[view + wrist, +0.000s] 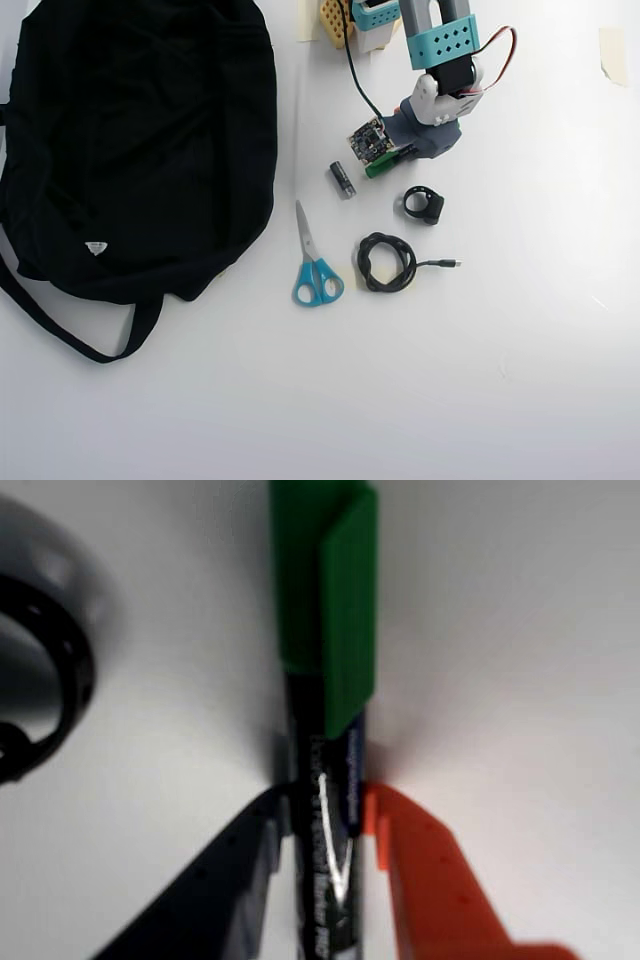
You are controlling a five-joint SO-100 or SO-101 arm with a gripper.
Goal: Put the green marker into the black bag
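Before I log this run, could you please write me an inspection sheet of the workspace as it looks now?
Surface: white table, bare at the right and bottom of the overhead view.
Job's things: green marker lying on the table between the gripper's fingers; black bag at left, strap trailing below it.
Clutter: blue-handled scissors, short grey cylinder, small black ring-shaped part.
Grippers: gripper straddles the marker's barrel, one dark finger and one orange; it is squeezing the marker.
Cables: coiled black cable; wire on the arm.
Surroundings: tape pieces on the table.
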